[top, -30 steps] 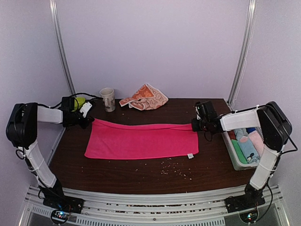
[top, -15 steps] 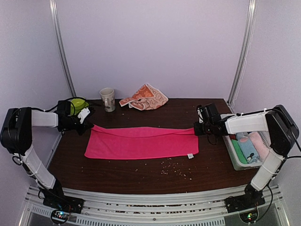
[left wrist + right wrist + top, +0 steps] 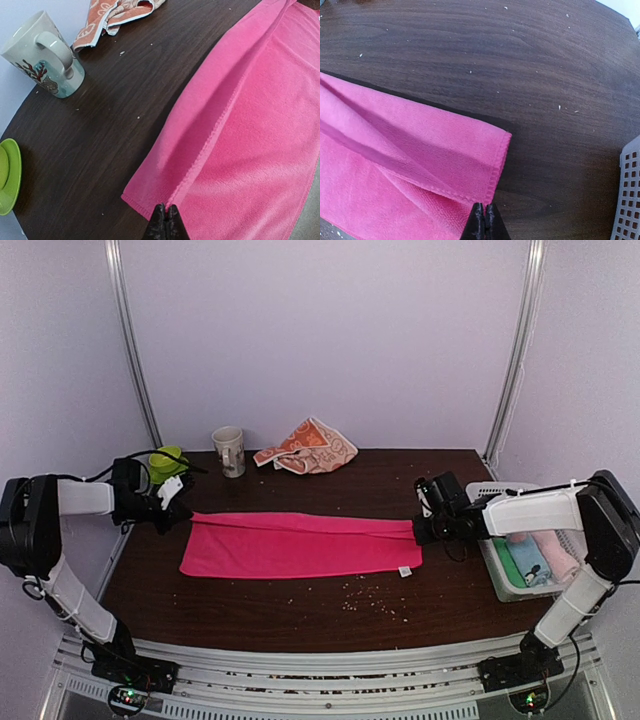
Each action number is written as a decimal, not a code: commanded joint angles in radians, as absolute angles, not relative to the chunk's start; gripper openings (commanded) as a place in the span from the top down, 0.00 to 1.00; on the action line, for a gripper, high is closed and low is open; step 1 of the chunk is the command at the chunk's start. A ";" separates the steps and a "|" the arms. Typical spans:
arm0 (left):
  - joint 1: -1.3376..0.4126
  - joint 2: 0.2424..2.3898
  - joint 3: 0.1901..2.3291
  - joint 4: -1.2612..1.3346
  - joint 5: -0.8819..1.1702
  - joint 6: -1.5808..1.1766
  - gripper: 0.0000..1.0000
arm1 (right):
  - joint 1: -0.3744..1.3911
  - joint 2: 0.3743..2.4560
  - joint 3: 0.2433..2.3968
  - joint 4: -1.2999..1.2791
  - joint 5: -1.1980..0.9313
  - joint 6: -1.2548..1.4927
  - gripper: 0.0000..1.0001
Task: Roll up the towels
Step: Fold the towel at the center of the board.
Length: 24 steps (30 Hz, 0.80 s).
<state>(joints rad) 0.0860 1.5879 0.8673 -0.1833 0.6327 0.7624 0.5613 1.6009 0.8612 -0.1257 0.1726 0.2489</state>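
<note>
1. pinching the folded-over edge of the pink towel (image 3: 300,545), our left claw (image 3: 165,222) has its fingers pressed together on the cloth.
2. our right claw (image 3: 484,220) nips the same fold at the other end.
3. the pink towel's far edge is stretched, raised, between both claws.
4. the orange towel (image 3: 310,447) sits crumpled well beyond them, and a mug (image 3: 42,57) stands ahead of the left claw.

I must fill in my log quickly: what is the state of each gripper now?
Left gripper: closed on the pink towel, at its edge.
Right gripper: closed on the same towel's other end.
</note>
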 commanded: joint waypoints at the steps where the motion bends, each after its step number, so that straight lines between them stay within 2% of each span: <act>1: 0.116 1.560 0.854 -0.224 0.689 0.819 1.00 | 0.561 1.550 0.830 -0.169 0.228 0.245 1.00; 24: 0.180 1.469 0.805 -0.456 0.834 1.047 1.00 | 0.638 1.417 0.732 -0.235 0.273 0.337 1.00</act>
<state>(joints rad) 0.1555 1.4887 0.8124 -0.4007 0.7742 0.9825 0.6304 1.4498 0.7502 -0.1967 0.2462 0.3023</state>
